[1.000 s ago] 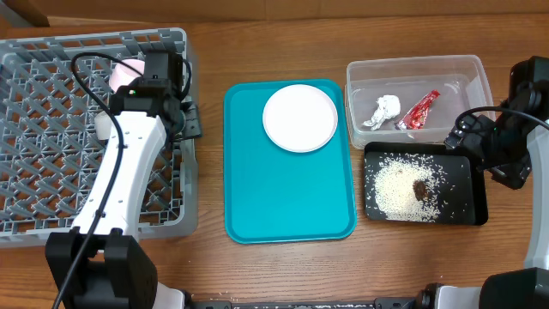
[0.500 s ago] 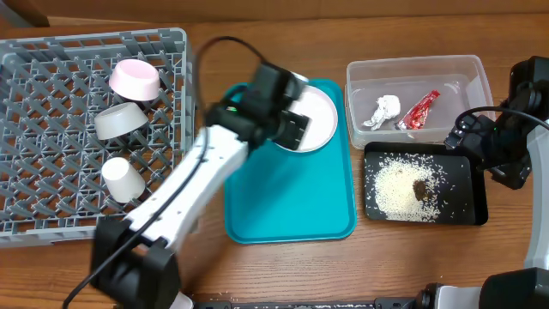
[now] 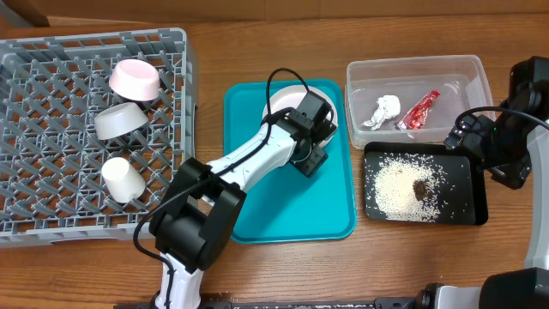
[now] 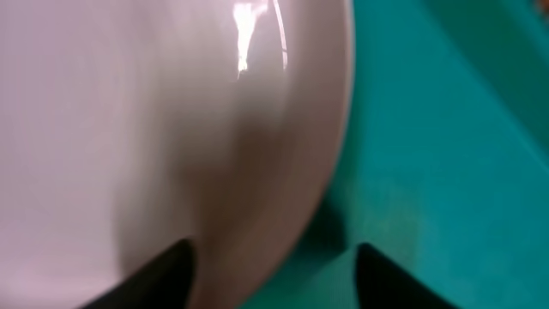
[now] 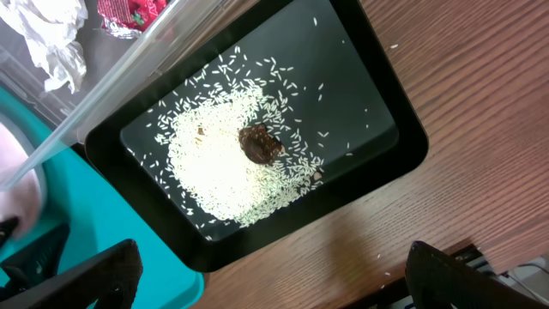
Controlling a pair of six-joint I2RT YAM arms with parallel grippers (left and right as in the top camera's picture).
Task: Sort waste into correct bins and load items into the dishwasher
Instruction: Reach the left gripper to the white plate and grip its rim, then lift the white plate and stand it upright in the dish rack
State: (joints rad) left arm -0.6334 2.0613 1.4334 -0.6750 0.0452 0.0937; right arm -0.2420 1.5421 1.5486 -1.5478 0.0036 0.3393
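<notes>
Overhead, a wooden bench (image 3: 429,257) carries a grey dish rack (image 3: 51,215) on the left, a teal tray (image 3: 317,206) in the middle and two bins on the right.

The rack already holds a pale-pink bowl (image 3: 135,79), a grey metal bowl (image 3: 118,120) and a small white cup (image 3: 123,178).

The clear tub (image 3: 463,69) holds the crumpled tissue (image 3: 386,109) and the red wrapper (image 3: 418,110). The black tray (image 3: 476,189) holds the rice (image 3: 395,189) and the brown lump (image 3: 420,187). The waste sorting looks finished.

The large white plate (image 3: 296,99) lies on the teal tray, not yet loaded. No chopsticks are visible.

The left gripper (image 3: 313,146) is at the plate's near edge. In its wrist view the jaws are apart, one fingertip (image 4: 163,266) over the plate and the other over the teal, straddling the rim without clamping it.

The right gripper (image 5: 266,287) hangs spread wide and empty beside the black tray.

Judging by this, the plate is the last visible item to move into the rack.
</notes>
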